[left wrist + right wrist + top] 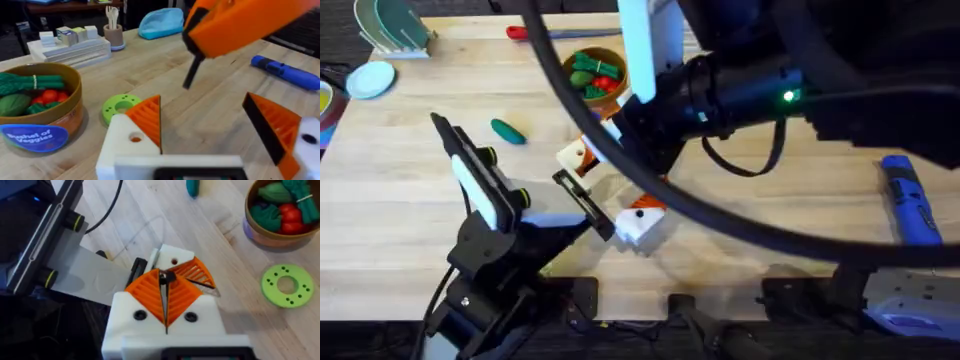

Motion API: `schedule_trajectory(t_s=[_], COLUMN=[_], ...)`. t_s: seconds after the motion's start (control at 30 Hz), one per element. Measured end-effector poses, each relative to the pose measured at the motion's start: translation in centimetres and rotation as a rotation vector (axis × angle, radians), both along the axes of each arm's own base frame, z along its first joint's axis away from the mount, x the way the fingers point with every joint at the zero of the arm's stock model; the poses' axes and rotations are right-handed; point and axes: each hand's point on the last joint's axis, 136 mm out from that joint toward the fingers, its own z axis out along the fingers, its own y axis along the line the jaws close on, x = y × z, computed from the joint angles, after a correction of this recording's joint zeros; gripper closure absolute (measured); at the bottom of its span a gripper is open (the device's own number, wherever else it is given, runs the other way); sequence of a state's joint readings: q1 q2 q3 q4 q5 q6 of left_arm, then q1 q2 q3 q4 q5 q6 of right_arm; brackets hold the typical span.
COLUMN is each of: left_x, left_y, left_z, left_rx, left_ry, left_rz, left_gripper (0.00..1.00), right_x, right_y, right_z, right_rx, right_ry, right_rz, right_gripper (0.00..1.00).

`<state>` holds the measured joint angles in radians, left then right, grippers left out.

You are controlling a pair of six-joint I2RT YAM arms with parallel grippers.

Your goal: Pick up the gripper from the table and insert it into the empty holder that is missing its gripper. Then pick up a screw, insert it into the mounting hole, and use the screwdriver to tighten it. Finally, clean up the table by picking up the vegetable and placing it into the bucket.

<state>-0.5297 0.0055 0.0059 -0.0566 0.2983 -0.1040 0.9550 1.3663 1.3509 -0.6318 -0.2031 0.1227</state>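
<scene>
My left gripper (210, 125) is open, its two white blocks tipped with orange ribbed pads (147, 117). The far block is the holder (122, 145), with a round mounting hole. In the overhead view the orange gripper (642, 210) with a dark mark sits on the other white block. My right gripper (164, 300) hangs just above, shut on a thin dark screw (192, 70). The dark green vegetable (507, 131) lies on the table left of the bucket (610, 95). At the far right lies the blue screwdriver (910, 200).
The bucket holds a heap of green and red toy vegetables (592, 75). A lime-green ring disc (120, 106) lies beside it. A red-handled tool (520, 32) lies at the back edge. A plate rack (392, 28) stands at the back left.
</scene>
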Motion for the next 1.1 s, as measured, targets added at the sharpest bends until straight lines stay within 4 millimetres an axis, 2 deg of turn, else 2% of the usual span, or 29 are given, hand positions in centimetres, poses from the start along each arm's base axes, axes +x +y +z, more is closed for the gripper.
schedule_trajectory(t_s=[0.27, 0.57, 0.73, 0.97, 1.1], left_x=[-1.6, -4.3, -4.9, -5.2, -5.2], left_y=[-1.3, -2.9, -3.2, -3.3, -3.3], left_z=[0.1, 0.2, 0.2, 0.2, 0.2], left_rx=[-0.007, 0.007, 0.006, 0.006, 0.005], left_ry=[0.0, -0.031, -0.032, -0.031, -0.031], left_rz=[-0.121, -0.303, -0.343, -0.361, -0.363], left_gripper=[0.006, 0.008, 0.008, 0.008, 0.009], right_x=[-0.7, -0.8, -0.8, -1.0, -1.0], right_y=[-1.3, -1.3, -1.3, -0.9, -0.8], right_z=[-0.8, -0.8, -1.0, -3.2, -3.4], right_rx=[-0.064, -0.067, -0.074, -0.135, -0.141], right_ry=[0.043, 0.045, 0.05, 0.092, 0.096], right_rz=[-0.001, 0.0, 0.0, 0.01, 0.011], right_gripper=[0.996, 0.996, 0.996, 0.996, 0.996])
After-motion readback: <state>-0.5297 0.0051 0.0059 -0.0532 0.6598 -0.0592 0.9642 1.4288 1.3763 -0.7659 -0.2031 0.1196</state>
